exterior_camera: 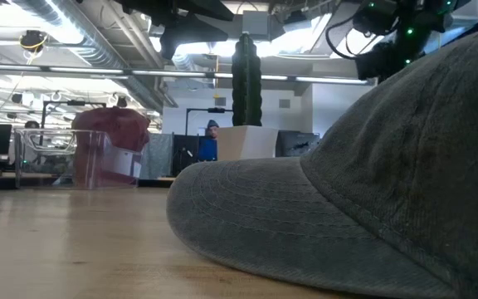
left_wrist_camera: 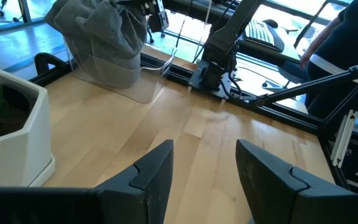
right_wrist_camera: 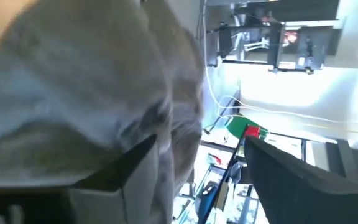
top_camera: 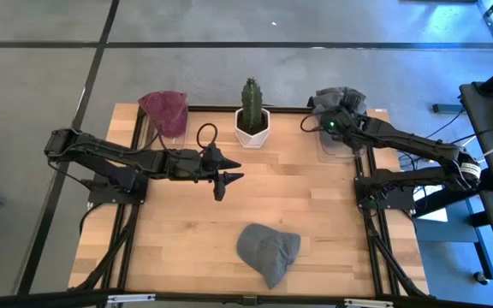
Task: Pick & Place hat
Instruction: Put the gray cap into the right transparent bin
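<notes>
A grey cap (top_camera: 268, 250) rests with its brim and crown on the wood near the table's near edge; it fills the low view (exterior_camera: 372, 166). A second grey hat (top_camera: 339, 98) is bunched in a clear bin at the far right corner (left_wrist_camera: 98, 31). My right gripper (top_camera: 329, 118) is open at this hat, whose cloth fills the right wrist view (right_wrist_camera: 73, 81) beside the gripper (right_wrist_camera: 201, 149). My left gripper (top_camera: 227, 175) hovers open over the table's middle, above bare wood (left_wrist_camera: 204, 149). A maroon hat (top_camera: 165, 109) sits in a clear bin at the far left. My right gripper comes at the grey hat in the bin from the near right side, slanting down. A fold of its cloth (right_wrist_camera: 166, 124) lies along one finger (right_wrist_camera: 129, 165) and reaches into the gap. Whether the fingers touch it, I cannot tell.
A cactus in a white pot (top_camera: 251, 120) stands at the middle of the far edge, between the two clear bins (exterior_camera: 90, 158). Bare wood (top_camera: 315, 197) lies between the arms. A person stands beyond the table's right side (left_wrist_camera: 340, 37).
</notes>
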You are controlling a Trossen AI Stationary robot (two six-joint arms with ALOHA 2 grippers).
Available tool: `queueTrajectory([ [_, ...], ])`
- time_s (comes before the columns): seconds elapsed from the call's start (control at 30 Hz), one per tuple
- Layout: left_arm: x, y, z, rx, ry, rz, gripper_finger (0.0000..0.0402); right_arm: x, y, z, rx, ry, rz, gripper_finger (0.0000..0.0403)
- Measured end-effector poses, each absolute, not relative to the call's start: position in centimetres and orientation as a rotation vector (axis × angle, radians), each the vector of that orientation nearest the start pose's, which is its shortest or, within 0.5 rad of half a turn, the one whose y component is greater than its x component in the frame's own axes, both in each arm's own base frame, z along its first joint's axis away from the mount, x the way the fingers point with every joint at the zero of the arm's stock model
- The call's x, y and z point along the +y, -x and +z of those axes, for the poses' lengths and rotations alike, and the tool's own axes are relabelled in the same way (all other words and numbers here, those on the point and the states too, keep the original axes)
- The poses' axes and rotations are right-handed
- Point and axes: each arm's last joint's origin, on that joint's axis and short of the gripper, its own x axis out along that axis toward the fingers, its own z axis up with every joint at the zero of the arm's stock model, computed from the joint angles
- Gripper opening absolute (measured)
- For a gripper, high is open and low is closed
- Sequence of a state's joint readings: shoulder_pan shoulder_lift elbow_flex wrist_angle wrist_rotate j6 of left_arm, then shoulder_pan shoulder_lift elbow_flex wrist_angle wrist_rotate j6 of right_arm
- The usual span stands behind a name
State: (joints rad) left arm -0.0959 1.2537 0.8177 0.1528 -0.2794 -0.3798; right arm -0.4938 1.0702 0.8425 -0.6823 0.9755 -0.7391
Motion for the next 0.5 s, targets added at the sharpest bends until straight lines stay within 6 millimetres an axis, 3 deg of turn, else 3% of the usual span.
queueTrajectory([
  [0.13, -1.9, -27.6, 27.9, 0.240, 0.324, 0.232, 0.0169, -11.6, -16.6, 27.8, 1.373, 0.780, -0.989, 0.0260],
  [0.3, -1.9, -27.6, 27.9, 0.242, 0.325, 0.224, 0.0169, -11.8, -16.9, 29.2, 1.295, 0.752, -1.042, 0.0273],
  [0.5, -1.9, -27.6, 27.9, 0.242, 0.325, 0.223, 0.0169, -10.7, -18.0, 31.7, 0.998, 0.529, -1.078, 0.0271],
])
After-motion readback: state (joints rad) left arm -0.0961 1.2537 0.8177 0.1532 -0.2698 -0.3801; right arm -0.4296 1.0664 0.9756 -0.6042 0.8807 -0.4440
